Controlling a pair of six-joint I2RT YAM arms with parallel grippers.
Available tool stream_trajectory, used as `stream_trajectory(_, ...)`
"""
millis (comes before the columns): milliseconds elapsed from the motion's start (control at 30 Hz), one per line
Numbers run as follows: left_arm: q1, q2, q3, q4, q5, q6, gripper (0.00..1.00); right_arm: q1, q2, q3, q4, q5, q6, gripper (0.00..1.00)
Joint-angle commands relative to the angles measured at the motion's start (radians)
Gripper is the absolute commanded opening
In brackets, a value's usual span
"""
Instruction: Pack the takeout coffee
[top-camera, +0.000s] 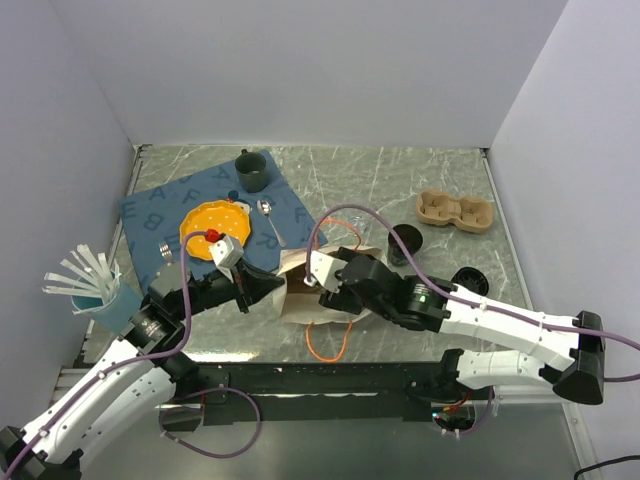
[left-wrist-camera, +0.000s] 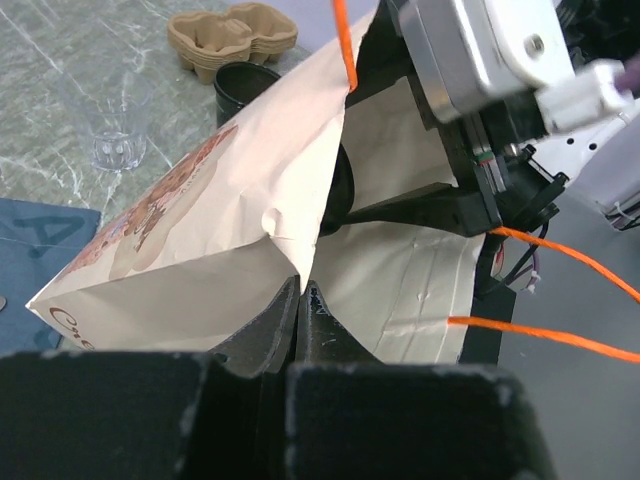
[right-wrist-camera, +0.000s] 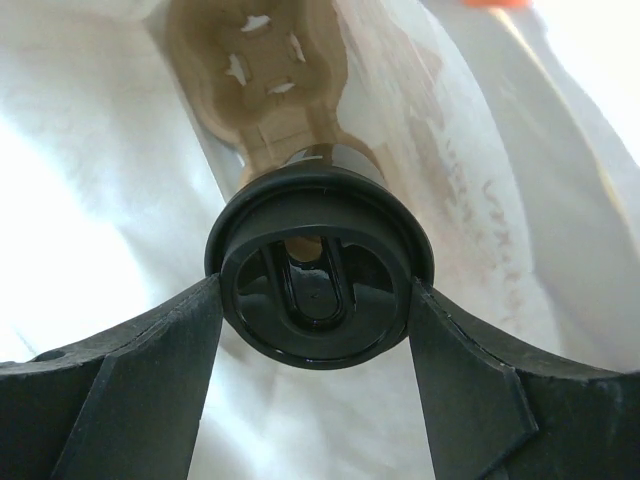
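Left gripper (left-wrist-camera: 303, 303), jaws closed, pinches the paper bag (left-wrist-camera: 200, 220); right gripper (right-wrist-camera: 315, 330), jaws wide, clasps one lidded cup (right-wrist-camera: 318, 215). Two trays (top-camera: 455, 211), several open cups (top-camera: 405, 241).

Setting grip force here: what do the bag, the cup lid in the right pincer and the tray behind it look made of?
The bag: thin white paper, matte, creased. The cup lid: black plastic by its glossy moulded rim. The tray: probably moulded pulp, dull brown with punched slots.
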Motion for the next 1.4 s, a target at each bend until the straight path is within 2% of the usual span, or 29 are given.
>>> stream_trajectory(0,-0.002,0.014,0.033,0.036,0.012,0.001,0.01,-0.006,-0.012,-0.004,-0.05,-0.07,-0.149,0.45)
stream_trajectory(133,-0.002,0.008,0.019,0.048,0.019,-0.003,0.01,-0.004,0.002,0.002,-0.09,-0.119,-0.253,0.46)
stream_trajectory(400,-0.002,0.005,0.014,0.053,0.037,0.007,0.01,0.014,0.058,0.009,-0.066,-0.054,-0.381,0.46)
stream_trajectory(767,-0.002,0.016,0.022,0.036,0.042,0.036,0.01,0.013,0.103,0.002,-0.03,0.014,-0.381,0.46)
stream_trajectory(1367,-0.002,0.022,0.036,0.042,0.045,0.034,0.01,-0.007,0.132,-0.027,0.016,0.035,-0.38,0.46)
